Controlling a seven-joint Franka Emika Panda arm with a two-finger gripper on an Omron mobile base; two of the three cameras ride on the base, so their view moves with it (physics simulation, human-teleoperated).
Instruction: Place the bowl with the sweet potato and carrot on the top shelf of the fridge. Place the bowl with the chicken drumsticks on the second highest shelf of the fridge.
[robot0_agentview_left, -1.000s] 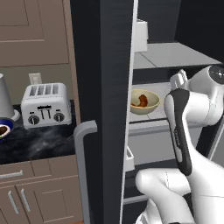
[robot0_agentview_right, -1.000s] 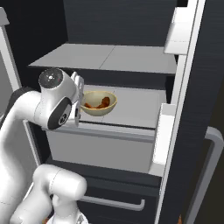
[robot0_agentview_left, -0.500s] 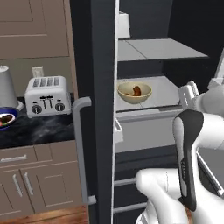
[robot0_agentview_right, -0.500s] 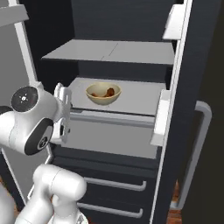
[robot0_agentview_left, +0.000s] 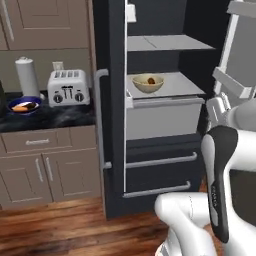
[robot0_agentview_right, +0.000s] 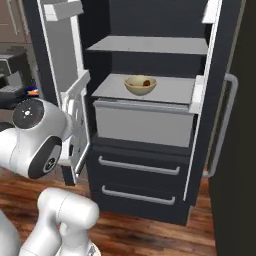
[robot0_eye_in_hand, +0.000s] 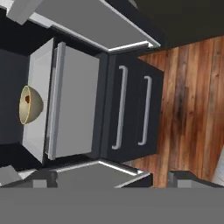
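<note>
A tan bowl (robot0_agentview_left: 148, 83) with brown chicken pieces stands on a grey fridge shelf (robot0_agentview_left: 186, 90), one level below the upper shelf (robot0_agentview_left: 165, 43). The same tan bowl (robot0_agentview_right: 140, 85) sits mid-shelf, and in the rolled hand view the tan bowl (robot0_eye_in_hand: 30, 105) lies at the left. A blue bowl (robot0_agentview_left: 24, 105) with orange vegetables rests on the dark counter (robot0_agentview_left: 60, 116), left of the fridge. My gripper (robot0_eye_in_hand: 116, 180) is open with nothing between its fingers, well back from the fridge, facing the drawers.
Both fridge doors stand open, the left door (robot0_agentview_left: 114, 100) between counter and shelves, the right door (robot0_agentview_right: 215, 100) at the far side. A toaster (robot0_agentview_left: 68, 87) and paper towel roll (robot0_agentview_left: 26, 75) stand on the counter. Two handled drawers (robot0_agentview_right: 139, 180) sit low, with wood floor (robot0_agentview_left: 75, 230) in front.
The whole picture has shifted as the base backed away from the fridge, so more of the doors, drawers and floor shows. The tan bowl stays on its shelf. The gripper stays open.
</note>
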